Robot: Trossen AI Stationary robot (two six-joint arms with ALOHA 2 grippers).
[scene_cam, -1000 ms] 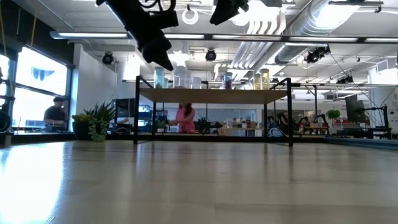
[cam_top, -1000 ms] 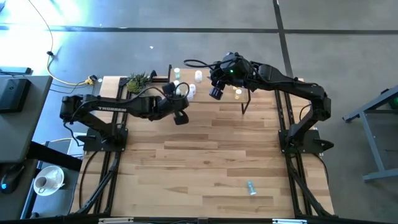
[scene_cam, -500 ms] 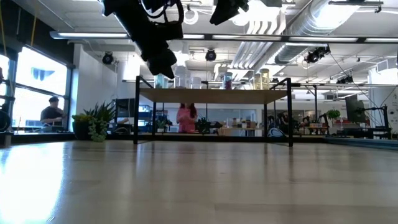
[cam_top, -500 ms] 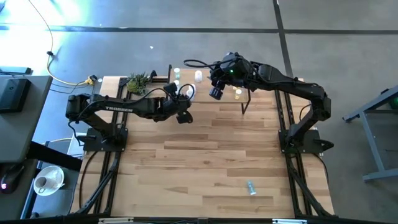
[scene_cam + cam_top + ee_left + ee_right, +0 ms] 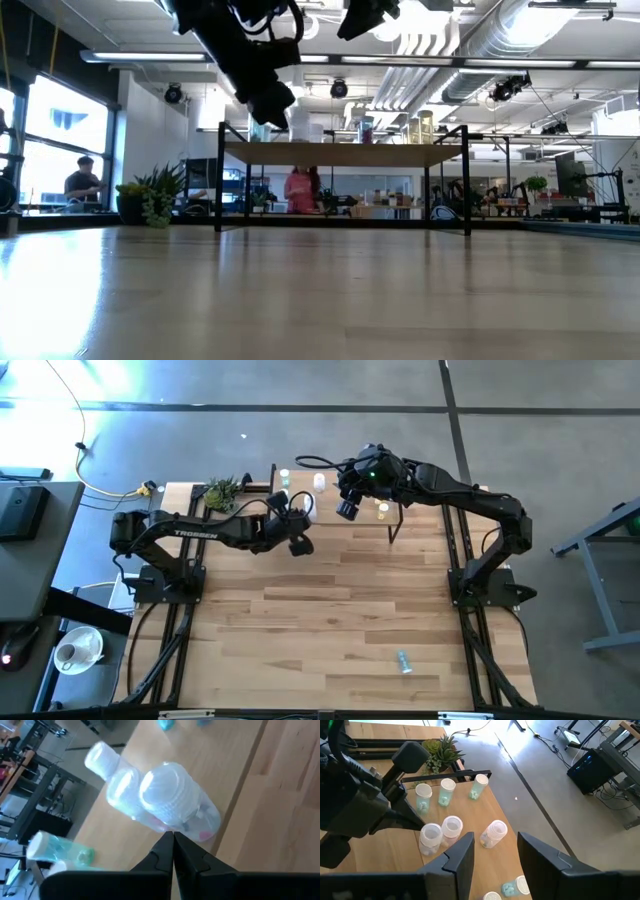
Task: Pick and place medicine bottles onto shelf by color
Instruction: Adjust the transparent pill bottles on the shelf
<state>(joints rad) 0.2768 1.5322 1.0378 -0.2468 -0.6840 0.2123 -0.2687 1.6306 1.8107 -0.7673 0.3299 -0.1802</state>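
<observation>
1. Nearest the front edge of the worktop (image 5: 330, 620), a lone teal bottle (image 5: 403, 661) lay on its side, well apart from both arms.
2. Farther back, the left gripper (image 5: 299, 544) hung just beside the shelf (image 5: 340, 154), its jaws pressed together on nothing.
3. The left wrist view showed those closed fingers (image 5: 172, 851) aimed at a clear bottle with pink contents (image 5: 177, 805), which touched one more white-capped bottle (image 5: 117, 782). The right wrist view also showed that contact.
4. Over the shelf, the right gripper (image 5: 347, 510) hovered with its jaws apart and nothing held.
5. Its wrist view alone sorted the shelf's load: a row of teal bottles (image 5: 445, 791) along the far side, and a cluster of pale ones (image 5: 451, 829) nearer.
6. The low view added only the shelf's height on thin black legs, with bottles standing on it.
7. Judged by look, the bottles would be light, stiff plastic, smooth-walled and easily toppled. The ribbed cap likely offers the surest hold, across its width.
</observation>
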